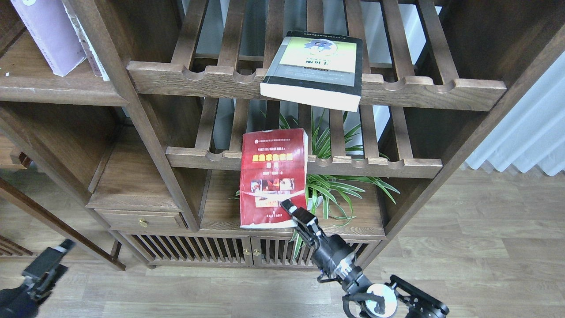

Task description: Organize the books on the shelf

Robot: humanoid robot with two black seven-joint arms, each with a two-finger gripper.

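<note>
Left gripper (48,260) sits low at the bottom-left corner over the wooden floor (463,247), well apart from the bookcase; it is blurred and dark, so I cannot tell how far its fingers are parted, and nothing is seen in it.

Upper left: solid dark-brown shelf (53,84) carries the pale lavender-white book (48,35), standing tilted, with another thin pale book (88,48) leaning just beside it on the right.

Centre top: thick yellow-green-and-grey book (315,66) lies flat on the upper slatted rack (419,88), its near edge overhanging the scalloped front rail.

Centre: red book (271,176) with yellow title and photos is off the lower slatted rack (388,167), hanging steeply in front of its rail, top edge at rail height and bottom edge down near the cabinet top (353,221). Cover faces the camera and is slightly bowed.

Right gripper (288,207) comes up from bottom right and is closed on the red book's lower right corner, fingers pinching the cover edge.

Right of the book: green spider plant (344,185) stands on the cabinet top behind the arm. Pale curtain (529,132) at far right.
</note>
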